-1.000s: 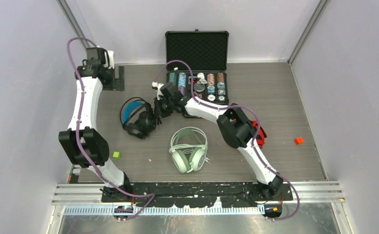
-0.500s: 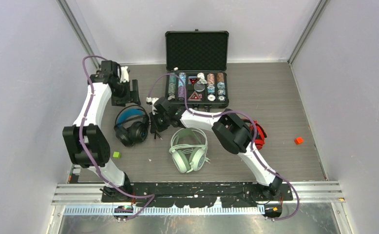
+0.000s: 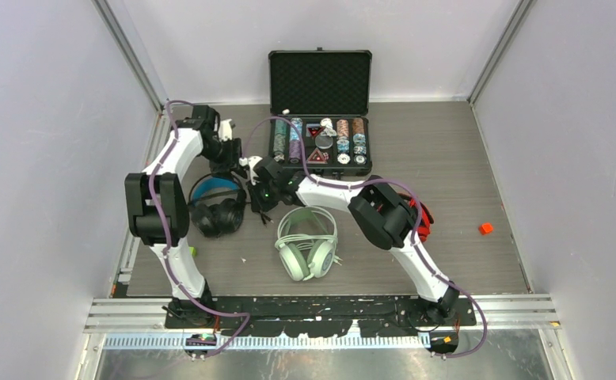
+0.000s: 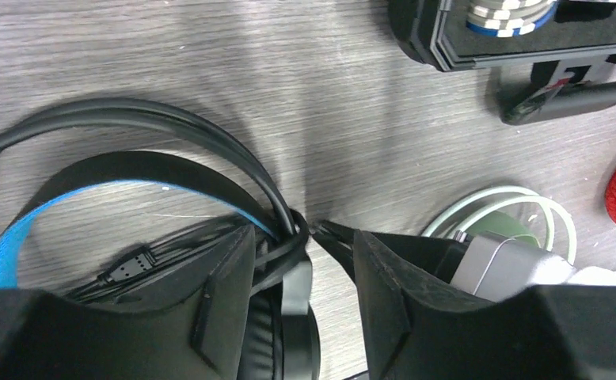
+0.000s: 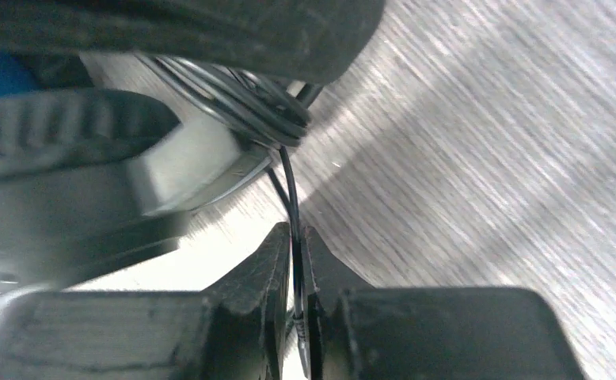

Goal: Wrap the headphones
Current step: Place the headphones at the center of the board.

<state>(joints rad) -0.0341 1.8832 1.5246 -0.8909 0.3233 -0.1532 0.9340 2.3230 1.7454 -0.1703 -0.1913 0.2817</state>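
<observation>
Swung in from the far-left corner, my left gripper (image 3: 236,161) now hangs at the 12 o'clock edge of the black headphones (image 3: 214,210). They have slid and turned toward 7 o'clock over the last second. My right gripper (image 3: 259,192) has followed and sits at their 3 o'clock.

From overhead neither set of jaws can be read; the wrist cameras settle that. The left wrist view shows my left jaws spread partway. The black headband with its blue lining (image 4: 20,229) and a bundle of cable sit in the gap. Bare table (image 4: 210,71) shows between the band and the finger at 3 o'clock, so nothing is gripped there.

The right wrist view shows my right jaws almost together, pinching one thin strand of the black cable (image 5: 293,198). The strand runs up toward 12 o'clock into a tight coil (image 5: 269,111) wound on the headset, and overhead that coil is too small to make out.

Only the top view gives the layout. The mint-green headphones (image 3: 307,241) lie at 4 o'clock of the black pair, well apart. The red headphones (image 3: 422,218) are half hidden behind my right arm at 3 o'clock. An open poker-chip case (image 3: 321,79) stands at 12 o'clock, and an orange cube (image 3: 486,228) lies far out at 3 o'clock.
</observation>
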